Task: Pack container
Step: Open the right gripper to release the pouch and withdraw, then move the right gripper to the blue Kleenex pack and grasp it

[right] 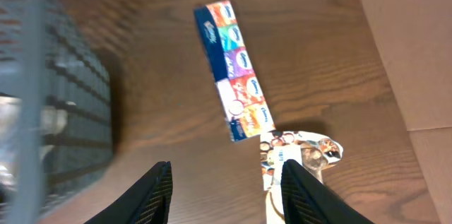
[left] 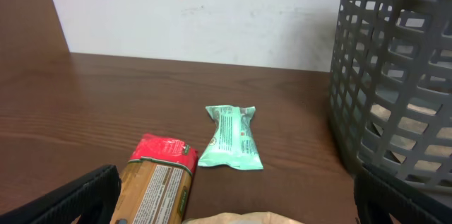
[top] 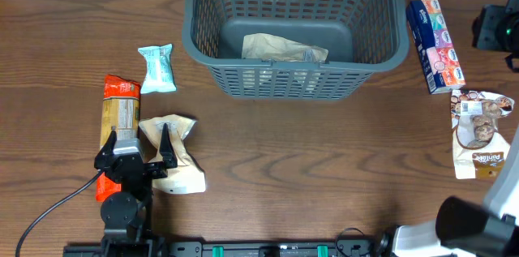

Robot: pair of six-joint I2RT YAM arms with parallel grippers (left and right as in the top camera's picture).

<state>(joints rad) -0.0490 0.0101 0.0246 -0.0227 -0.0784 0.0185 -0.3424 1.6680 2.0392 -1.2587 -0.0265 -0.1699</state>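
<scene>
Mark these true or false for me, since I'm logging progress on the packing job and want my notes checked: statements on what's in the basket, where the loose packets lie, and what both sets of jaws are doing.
1. The container holds one tan packet. True.
2. The teal packet lies inside the container. False: it lies on the table, left of the container.
3. The left jaws are shut on the red-topped packet. False: they stand open over the crumpled beige bag beside it.
4. The tissue pack lies on the table right of the container. True.
5. The right jaws carry a packet. False: they stand open and empty above the table.
</scene>
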